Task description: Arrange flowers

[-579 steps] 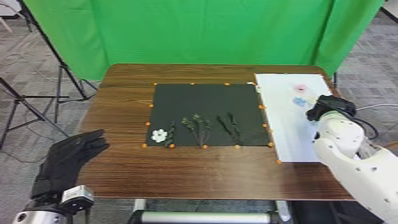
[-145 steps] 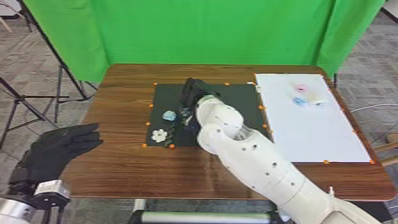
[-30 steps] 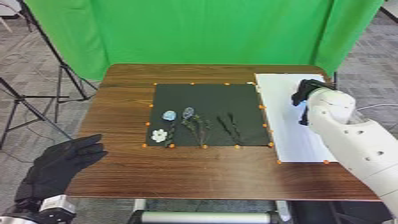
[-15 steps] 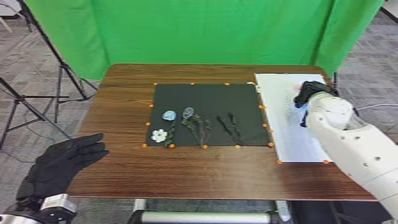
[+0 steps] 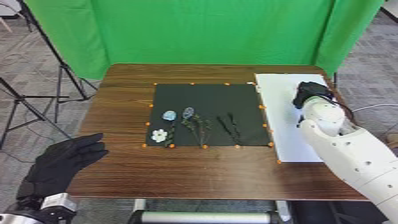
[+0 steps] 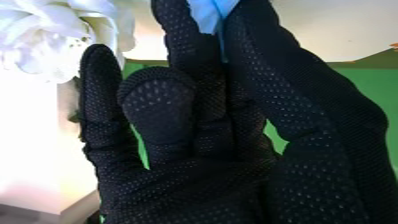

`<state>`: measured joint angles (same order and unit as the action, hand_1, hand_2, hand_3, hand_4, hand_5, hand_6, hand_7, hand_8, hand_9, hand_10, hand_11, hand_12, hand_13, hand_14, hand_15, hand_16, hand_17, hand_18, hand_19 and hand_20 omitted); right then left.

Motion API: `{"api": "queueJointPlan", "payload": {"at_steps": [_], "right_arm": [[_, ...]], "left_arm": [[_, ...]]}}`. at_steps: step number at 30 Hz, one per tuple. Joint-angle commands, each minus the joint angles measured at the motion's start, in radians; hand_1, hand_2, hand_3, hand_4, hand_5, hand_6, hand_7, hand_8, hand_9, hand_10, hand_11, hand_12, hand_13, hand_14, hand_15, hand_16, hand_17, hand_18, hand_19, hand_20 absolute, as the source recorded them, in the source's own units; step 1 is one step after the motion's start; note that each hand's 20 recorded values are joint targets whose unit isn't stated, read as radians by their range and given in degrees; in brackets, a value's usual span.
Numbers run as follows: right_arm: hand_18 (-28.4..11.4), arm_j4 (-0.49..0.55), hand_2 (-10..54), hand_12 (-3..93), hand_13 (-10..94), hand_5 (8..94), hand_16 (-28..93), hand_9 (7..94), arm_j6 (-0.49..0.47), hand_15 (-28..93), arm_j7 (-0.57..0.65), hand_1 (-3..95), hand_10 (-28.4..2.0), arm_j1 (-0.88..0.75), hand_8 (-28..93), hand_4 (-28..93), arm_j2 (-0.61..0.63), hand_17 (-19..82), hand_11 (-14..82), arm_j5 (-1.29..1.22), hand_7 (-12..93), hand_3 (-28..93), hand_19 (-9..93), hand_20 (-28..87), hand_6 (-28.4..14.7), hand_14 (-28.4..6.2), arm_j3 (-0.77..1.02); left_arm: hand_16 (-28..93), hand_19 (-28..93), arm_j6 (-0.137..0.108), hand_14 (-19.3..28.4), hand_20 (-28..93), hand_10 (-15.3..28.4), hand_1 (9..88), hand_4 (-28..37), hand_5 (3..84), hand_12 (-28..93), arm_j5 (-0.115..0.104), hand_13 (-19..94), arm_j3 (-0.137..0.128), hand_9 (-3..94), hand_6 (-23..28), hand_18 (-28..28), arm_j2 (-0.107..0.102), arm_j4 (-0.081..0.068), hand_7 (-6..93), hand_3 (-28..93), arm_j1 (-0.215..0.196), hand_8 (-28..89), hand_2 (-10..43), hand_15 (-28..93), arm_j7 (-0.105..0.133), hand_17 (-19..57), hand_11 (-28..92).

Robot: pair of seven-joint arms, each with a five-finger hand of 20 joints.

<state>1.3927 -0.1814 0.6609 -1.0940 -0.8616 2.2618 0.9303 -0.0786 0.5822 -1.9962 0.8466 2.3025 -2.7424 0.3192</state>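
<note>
Off the black mat stays the right hand, now low over the white sheet and blocking part of it, its thumb and fingers closed on a light blue flower, a big white bloom close beside them! Down on the mat sit a pale blue flower head, a darker one, a small white flower and dark stems. Over beside the table, the left hand hangs loosely open, holding nothing.

Even, bright room light; soft sheen on brown wooden desk; right wrist view, strong glare across flat white surface.
</note>
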Motion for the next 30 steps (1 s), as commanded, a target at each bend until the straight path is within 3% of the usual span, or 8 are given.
{"api": "queueJointPlan", "payload": {"at_steps": [1, 3, 7, 10, 16, 20, 23, 30], "right_arm": [[-19.5, 0.064, -9.4, 37.8, 77, 78.8, 22, 87.4, 0.059, 74, -0.018, 54.0, -5.8, 0.016, 1, -28, 0.021, 31, 21.5, -0.033, 29, 75, 85, 11, 0.1, -5.4, -0.052], [-19.5, 0.091, -9.4, 38.2, 77, 79.0, 22, 87.7, 0.064, 74, -0.036, 54.2, -5.8, 0.024, 1, -28, 0.021, 31, 21.5, -0.042, 29, 75, 85, 11, 0.0, -5.3, -0.076], [-19.5, 0.149, -9.5, 38.5, 77, 79.6, 22, 88.0, 0.074, 74, -0.088, 54.6, -5.7, 0.038, 2, -28, 0.003, 31, 21.6, -0.049, 29, 75, 85, 11, -0.2, -5.3, -0.12], [-19.5, 0.187, -9.5, 38.8, 77, 79.9, 23, 88.0, 0.074, 74, -0.13, 54.7, -5.7, 0.051, 2, -28, -0.021, 31, 21.8, -0.053, 28, 75, 85, 10, -0.2, -5.2, -0.158], [-19.5, 0.223, -9.5, 38.8, 77, 80.1, 23, 88.1, 0.066, 74, -0.183, 54.6, -5.6, 0.066, 2, -28, -0.107, 31, 21.7, -0.054, 28, 75, 85, 10, -0.2, -5.2, -0.216], [-19.4, 0.215, -9.5, 38.8, 77, 80.0, 23, 88.1, 0.064, 74, -0.203, 54.6, -5.7, 0.072, 2, -28, -0.158, 31, 21.9, -0.026, 28, 75, 85, 10, -0.2, -5.1, -0.248], [-19.4, 0.196, -9.5, 38.9, 77, 80.1, 23, 88.0, 0.061, 74, -0.204, 54.5, -5.7, 0.072, 2, -28, -0.196, 31, 21.9, -0.012, 28, 75, 85, 10, -0.1, -5.1, -0.255], [-19.4, 0.158, -9.5, 38.7, 77, 80.0, 23, 88.1, 0.074, 74, -0.191, 54.3, -5.8, 0.069, 2, -28, -0.219, 31, 22.1, 0.014, 28, 76, 85, 10, -0.1, -5.0, -0.266]], "left_arm": [[-12, 59, -0.017, 28.4, 16, 23.2, 27.5, -17.1, 50.9, 11, -0.021, 29, -0.018, 41.4, 15.6, 22.5, -0.025, 0.008, 14.0, 79, -0.049, -8, 5.6, 61, 0.018, -9.4, 38], [-12, 59, -0.012, 28.4, 16, 23.3, 27.5, -17.1, 50.9, 11, -0.019, 29, -0.024, 41.4, 15.6, 22.5, -0.027, 0.008, 13.9, 79, -0.048, -8, 5.6, 61, 0.009, -9.4, 38], [-12, 59, -0.019, 28.4, 16, 23.3, 27.4, -17.1, 50.9, 11, -0.028, 29, -0.037, 41.4, 15.6, 22.5, -0.039, 0.012, 13.9, 79, -0.064, -8, 5.5, 61, 0.014, -9.4, 38], [-12, 59, -0.01, 28.4, 16, 23.3, 27.5, -17.1, 50.9, 11, -0.02, 29, -0.05, 41.4, 15.6, 22.5, -0.027, 0.014, 13.9, 79, -0.062, -8, 5.5, 61, -0.005, -9.4, 38], [-12, 59, 0.029, 28.4, 16, 23.3, 27.4, -17.1, 50.8, 11, 0.002, 29, -0.072, 41.4, 15.6, 22.6, -0.005, 0.009, 13.8, 79, -0.031, -8, 5.4, 61, -0.08, -9.4, 38], [-12, 59, 0.041, 28.4, 16, 23.3, 27.5, -17.1, 50.9, 11, 0.009, 29, -0.078, 41.3, 15.6, 22.6, -0.006, 0.004, 13.8, 79, -0.008, -8, 5.4, 61, -0.102, -9.4, 38], [-12, 59, 0.056, 28.4, 16, 23.3, 27.4, -17.1, 50.9, 11, 0.017, 29, -0.078, 41.3, 15.6, 22.6, 0.001, 0.0, 13.8, 79, 0.014, -8, 5.3, 61, -0.122, -9.4, 38], [-13, 59, 0.071, 28.4, 16, 23.3, 27.4, -17.1, 50.9, 11, 0.031, 29, -0.06, 41.4, 15.6, 22.6, 0.002, -0.007, 13.8, 79, 0.055, -8, 5.3, 61, -0.144, -9.4, 38]]}}
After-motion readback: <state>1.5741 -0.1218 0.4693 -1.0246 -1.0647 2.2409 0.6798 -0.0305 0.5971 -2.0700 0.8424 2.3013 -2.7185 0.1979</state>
